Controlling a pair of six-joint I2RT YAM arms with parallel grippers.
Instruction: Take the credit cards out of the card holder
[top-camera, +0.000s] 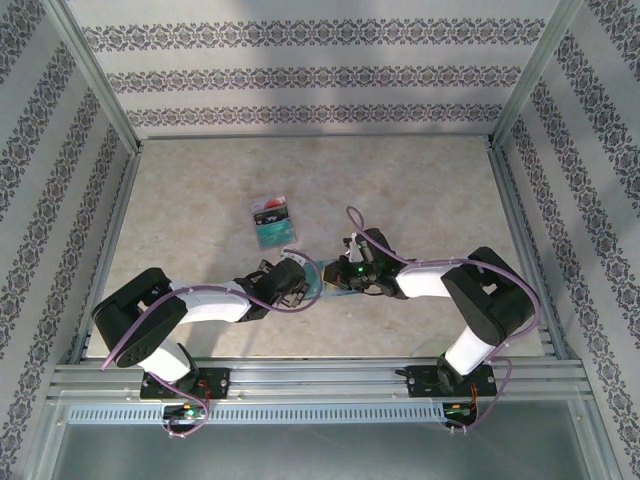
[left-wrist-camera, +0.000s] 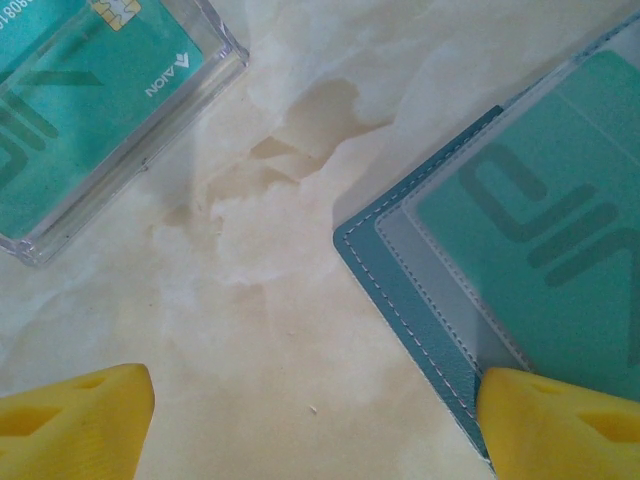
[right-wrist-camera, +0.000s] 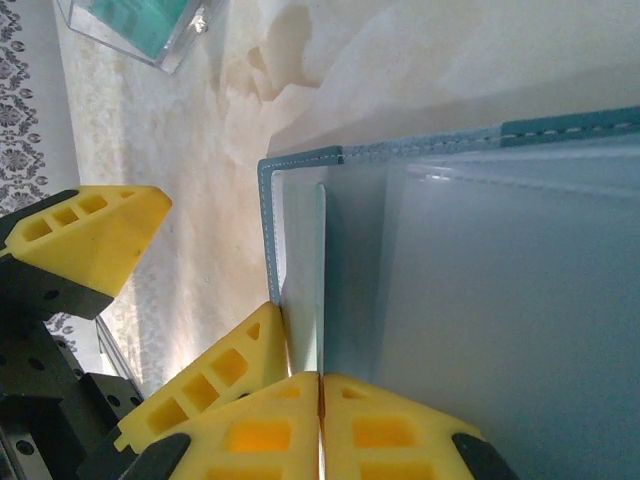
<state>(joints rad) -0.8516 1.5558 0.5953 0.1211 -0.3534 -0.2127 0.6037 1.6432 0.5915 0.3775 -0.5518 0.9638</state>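
The right gripper (right-wrist-camera: 320, 405), yellow fingertips nearest the lens, is pinched on a thin pale sheet (right-wrist-camera: 321, 280) seen edge-on; card or pocket flap, I cannot tell. Both arms reach low and inward, wrists facing across the one blue-grey stitched bifold card holder (left-wrist-camera: 405, 305) on the marbled beige table (left-wrist-camera: 270, 300). The left gripper (left-wrist-camera: 315, 415) is spread wide, one finger on the holder's corner. Three cards: one pocketed teal card (left-wrist-camera: 540, 230), one cased teal card (left-wrist-camera: 80, 110) and one red-circled white card (top-camera: 270, 206) in the same case.

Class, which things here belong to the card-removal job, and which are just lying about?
Job: card holder; pocketed teal card; second teal card and red-circle card, both outside the holder.
Lying about: clear case holding those two.
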